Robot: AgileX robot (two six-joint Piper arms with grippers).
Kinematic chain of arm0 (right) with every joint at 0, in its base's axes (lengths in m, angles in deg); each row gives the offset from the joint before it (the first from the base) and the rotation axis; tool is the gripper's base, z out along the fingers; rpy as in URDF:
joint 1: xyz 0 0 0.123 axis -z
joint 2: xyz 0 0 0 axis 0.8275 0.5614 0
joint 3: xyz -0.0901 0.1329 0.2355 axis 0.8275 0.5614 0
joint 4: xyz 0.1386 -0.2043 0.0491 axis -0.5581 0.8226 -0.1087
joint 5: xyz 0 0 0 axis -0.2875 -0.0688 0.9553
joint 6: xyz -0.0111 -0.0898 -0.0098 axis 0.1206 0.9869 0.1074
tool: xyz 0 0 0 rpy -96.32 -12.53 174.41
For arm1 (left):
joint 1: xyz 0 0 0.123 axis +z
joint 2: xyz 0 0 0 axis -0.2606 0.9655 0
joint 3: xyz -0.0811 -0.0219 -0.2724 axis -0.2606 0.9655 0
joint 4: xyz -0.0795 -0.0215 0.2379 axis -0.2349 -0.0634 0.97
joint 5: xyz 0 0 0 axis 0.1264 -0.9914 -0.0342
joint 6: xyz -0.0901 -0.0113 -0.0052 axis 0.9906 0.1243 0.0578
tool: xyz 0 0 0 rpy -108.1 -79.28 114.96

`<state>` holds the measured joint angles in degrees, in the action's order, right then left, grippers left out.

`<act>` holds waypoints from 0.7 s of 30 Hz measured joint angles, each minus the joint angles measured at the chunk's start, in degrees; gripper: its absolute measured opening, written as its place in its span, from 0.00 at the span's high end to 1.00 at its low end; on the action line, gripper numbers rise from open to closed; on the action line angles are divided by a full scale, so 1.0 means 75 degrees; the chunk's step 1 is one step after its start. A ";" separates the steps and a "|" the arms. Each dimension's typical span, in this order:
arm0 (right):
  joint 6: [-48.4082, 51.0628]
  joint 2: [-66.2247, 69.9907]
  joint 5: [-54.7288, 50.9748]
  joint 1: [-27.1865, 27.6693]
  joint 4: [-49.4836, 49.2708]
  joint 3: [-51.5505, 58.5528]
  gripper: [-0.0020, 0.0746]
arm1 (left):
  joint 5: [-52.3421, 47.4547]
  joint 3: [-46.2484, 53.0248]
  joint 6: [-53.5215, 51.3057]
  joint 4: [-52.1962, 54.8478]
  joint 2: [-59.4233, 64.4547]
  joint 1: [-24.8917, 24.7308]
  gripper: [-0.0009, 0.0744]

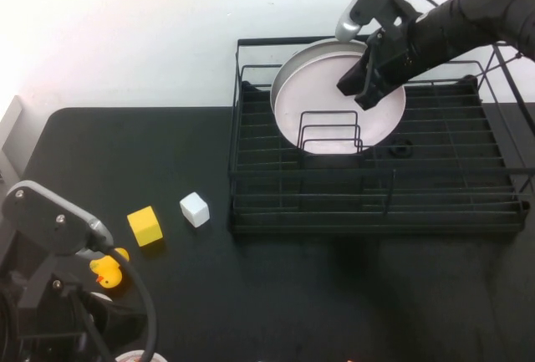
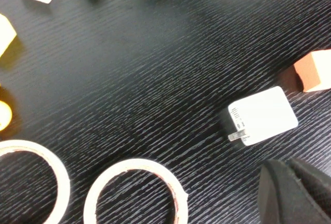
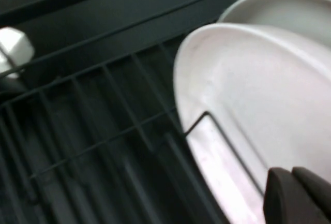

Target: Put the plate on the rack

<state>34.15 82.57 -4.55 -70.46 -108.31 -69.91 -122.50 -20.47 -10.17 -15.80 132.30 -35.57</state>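
The large pinkish-white plate [image 1: 322, 99] leans upright in the back left part of the black wire rack [image 1: 435, 211], its lower edge behind small wire loops [image 1: 330, 132]. In the right wrist view the plate [image 3: 258, 89] fills the right part of the frame, with a greyer plate [image 3: 289, 12] standing just behind it. My right gripper [image 1: 358, 94] hangs in front of the plate's face, fingers pressed together with nothing between them [image 3: 295, 193]. My left gripper [image 2: 292, 182] is shut and empty, high over the table at the near left corner.
A yellow cube [image 1: 145, 226], a white cube [image 1: 194, 209] and a yellow duck [image 1: 109, 272] lie left of the rack. Under the left wrist are a white plug adapter [image 2: 262, 115], two tape rings [image 2: 135, 193] and an orange block [image 2: 314, 70].
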 joint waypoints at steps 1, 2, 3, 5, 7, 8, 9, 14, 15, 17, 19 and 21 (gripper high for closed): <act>-0.0013 -0.0018 -0.0156 0.0000 0.0014 -0.0018 0.98 | 0.0000 0.0000 0.0000 0.0036 0.0000 0.0000 0.99; -0.0032 -0.0039 -0.0327 0.0000 0.0018 -0.0057 0.98 | 0.0000 0.0000 0.0000 0.0075 0.0000 0.0000 0.99; -0.0041 -0.0094 -0.0472 0.0000 0.0035 -0.0089 0.98 | 0.0000 0.0000 0.0000 0.0108 0.0000 0.0000 0.99; -0.0123 -0.0262 -0.0845 0.0000 0.0067 -0.0113 0.98 | 0.0018 0.0000 0.0000 0.0124 0.0000 0.0000 0.99; -0.0308 -0.0469 -0.1191 0.0032 0.0067 -0.0132 0.98 | 0.0054 0.0000 0.0000 0.0130 0.0000 0.0000 0.99; -0.0397 -0.0606 -0.1389 0.0047 0.0067 -0.0132 0.98 | 0.0054 0.0000 0.0000 0.0130 0.0000 0.0000 0.99; -0.0452 -0.0719 -0.1589 0.0059 0.0073 -0.0138 0.98 | 0.0054 0.0000 0.0016 0.0130 0.0000 0.0000 0.99; -0.0581 -0.1464 -0.2406 0.0097 0.0093 -0.0150 0.98 | 0.0176 0.0023 0.0277 0.0130 0.0000 0.0000 0.99; -0.0603 -0.1583 -0.2509 0.0112 0.0093 -0.0150 0.98 | 0.0265 0.0058 0.0346 0.0130 -0.0005 0.0000 0.99; -0.0714 -0.1893 -0.2730 0.0135 0.0093 -0.0150 0.98 | 0.0543 0.0257 0.0493 0.0130 -0.0122 0.0000 0.99; -0.0875 -0.2164 -0.2880 0.0151 0.0079 -0.0150 0.98 | 0.0849 0.0591 0.0638 0.0130 -0.0343 0.0000 0.99; -0.0975 -0.2484 -0.2949 0.0163 -0.0058 -0.0080 0.98 | 0.1136 0.0965 0.0857 0.0130 -0.0775 0.0000 0.99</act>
<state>26.83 63.93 -26.67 -69.24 -108.74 -70.51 -113.98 -13.23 -3.74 -14.83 126.49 -35.57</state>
